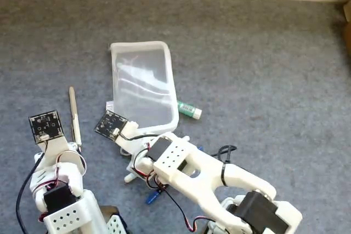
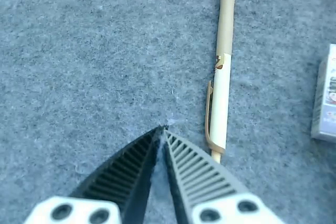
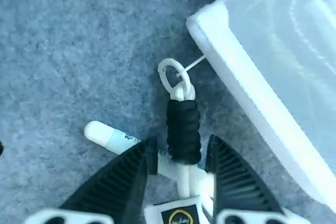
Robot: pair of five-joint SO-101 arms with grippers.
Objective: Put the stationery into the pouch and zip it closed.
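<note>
Your right pincer [image 3: 181, 142] stands moderately wide, with 1 jaw on each side of the black cord-wrapped zip pull [image 3: 184, 129], and as far as I can judge it is not clamped on it. It sits there because that pull, tied by a thin string to the near corner of the pouch [image 3: 273, 77], is your handle for working the zip. The translucent pouch lies flat in the upper centre of the high view, and I cannot tell whether its mouth is open. Your left pincer [image 2: 163, 128] is closed to a point on nothing, tips down at the bench [image 1: 263, 53] just beside the pen [image 2: 220, 72], probably placed there ready to take it. The pen lies left of centre in the high view, apart from the pouch. A green-ended stick [image 1: 189, 109] lies just beside the pouch's right edge, a white marker [image 3: 105, 134] lies under the right pincer, and a small block [image 2: 325, 95] lies near the pen. With these 4 items outside, I judge the packing not yet begun, so closing the zip now would be premature.
</note>
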